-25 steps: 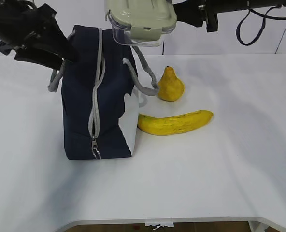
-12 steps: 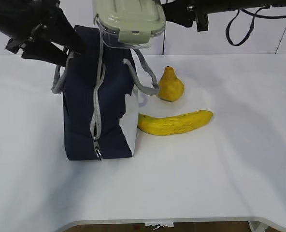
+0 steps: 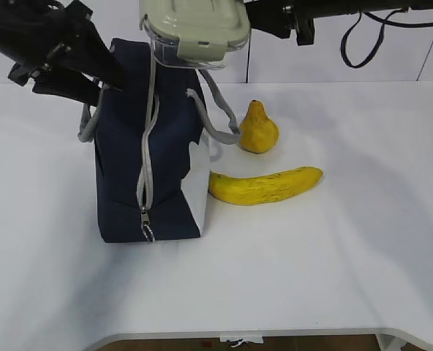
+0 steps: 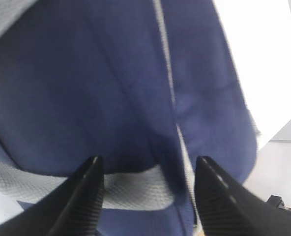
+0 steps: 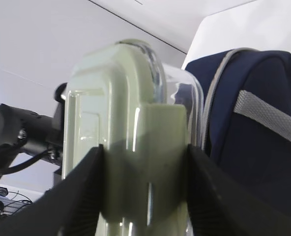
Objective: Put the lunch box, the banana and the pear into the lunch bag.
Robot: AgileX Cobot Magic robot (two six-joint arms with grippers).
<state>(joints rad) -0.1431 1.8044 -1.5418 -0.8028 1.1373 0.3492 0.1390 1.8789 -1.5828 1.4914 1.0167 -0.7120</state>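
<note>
The navy lunch bag (image 3: 147, 146) stands upright at the left of the table, its ring pull (image 3: 148, 232) low on the near end. My right gripper (image 5: 144, 157) is shut on the lunch box (image 3: 194, 33), clear with a sage-green lid, and holds it just above the bag's top. My left gripper (image 3: 103, 77) is open against the bag's upper left side. In the left wrist view its jaws stand either side of a grey webbing handle (image 4: 135, 189) without closing on it. The pear (image 3: 258, 128) and the banana (image 3: 266, 185) lie on the table right of the bag.
The white table (image 3: 333, 256) runs to a front edge near the bottom of the exterior view. The bag's other grey handle (image 3: 216, 117) loops out towards the pear. A black cable (image 3: 355, 44) hangs from the right arm at the top right.
The right gripper has carried the lunch box left, from over the bag's right edge to over its top. The left gripper has shifted right, closer against the bag's handle.
</note>
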